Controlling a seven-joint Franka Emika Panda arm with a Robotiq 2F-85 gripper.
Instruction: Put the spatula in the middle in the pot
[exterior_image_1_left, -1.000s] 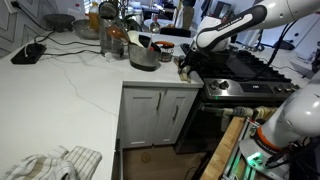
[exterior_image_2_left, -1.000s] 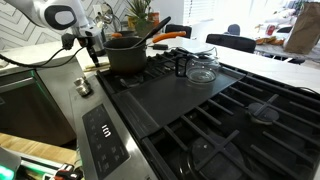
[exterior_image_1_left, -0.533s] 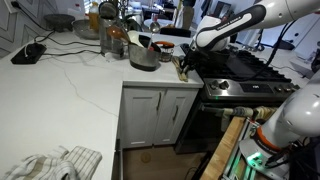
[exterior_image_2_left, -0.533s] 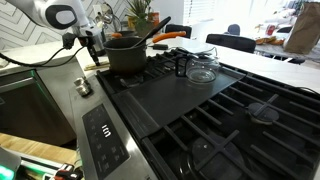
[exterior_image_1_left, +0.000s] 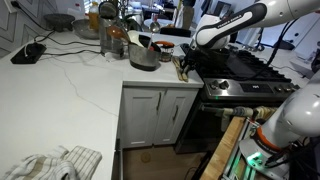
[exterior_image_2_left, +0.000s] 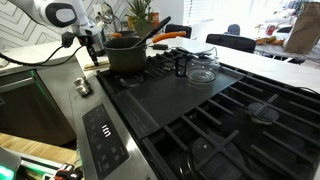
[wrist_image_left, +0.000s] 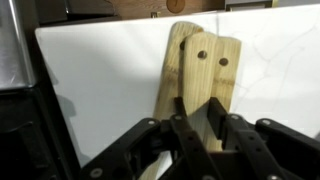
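Observation:
Wooden spatulas (wrist_image_left: 210, 70) lie side by side, partly overlapping, on the white counter (wrist_image_left: 100, 90) in the wrist view, their handle ends with holes pointing up the picture. My gripper (wrist_image_left: 197, 125) has its fingers close together around the middle spatula's strip of wood. In the exterior views the gripper (exterior_image_1_left: 183, 66) (exterior_image_2_left: 90, 43) is low at the counter's edge beside the stove. The dark pot (exterior_image_2_left: 125, 55) stands on the stove's back corner, just next to the gripper, with a dark utensil handle sticking out of it.
A shiny silver pot (exterior_image_1_left: 143, 56) and several bottles and jars (exterior_image_1_left: 110, 35) stand on the counter behind the gripper. A glass carafe stands on the stove's griddle plate beside the dark pot. A cloth (exterior_image_1_left: 55, 162) lies at the counter's near end.

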